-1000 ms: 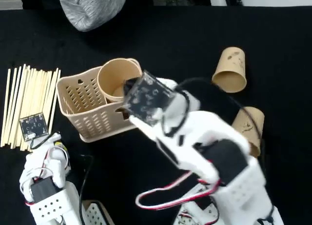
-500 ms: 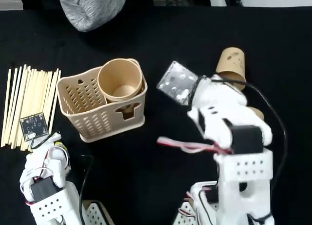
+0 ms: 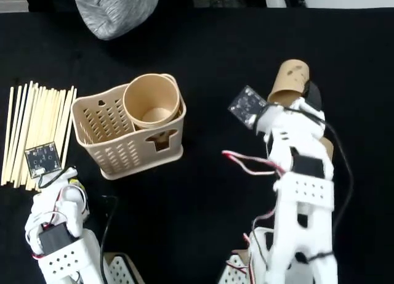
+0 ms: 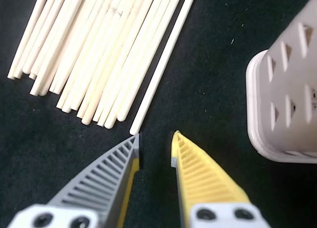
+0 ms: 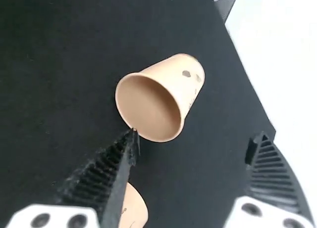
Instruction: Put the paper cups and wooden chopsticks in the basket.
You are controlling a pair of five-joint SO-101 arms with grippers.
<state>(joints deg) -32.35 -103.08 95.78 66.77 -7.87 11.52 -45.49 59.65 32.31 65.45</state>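
You had one paper cup point(image 3: 292, 81) lying on its side on the black table point(image 3: 215, 44), mouth toward the arms. In the right wrist view that cup point(image 5: 158, 104) lay just beyond one fingertip of your right gripper point(image 5: 196, 135), whose jaws stood wide apart and held nothing; whether the fingertip touched the rim was hard to tell. A second cup point(image 3: 326, 147) lay close behind the right arm, which hid most of it. The right wrist view cut it off too, leaving just a curved edge point(image 5: 132, 210).

The wooden chopsticks point(image 3: 37, 130) lay in a loose bundle on the table just to the left of the basket point(image 3: 117, 148). From above, the left arm's camera board covered part of their near ends. In the left wrist view their far ends point(image 4: 99, 50) ran out of frame, and your left gripper point(image 4: 156, 134) sat just short of the nearest stick with its jaws slightly parted, gripping nothing.

The basket stood upright between the bundle and the loose cups. An upright cup point(image 3: 151, 101) filled its right end, and you could not tell whether another was nested inside it. The left wrist view caught one slotted basket corner point(image 4: 287, 99).
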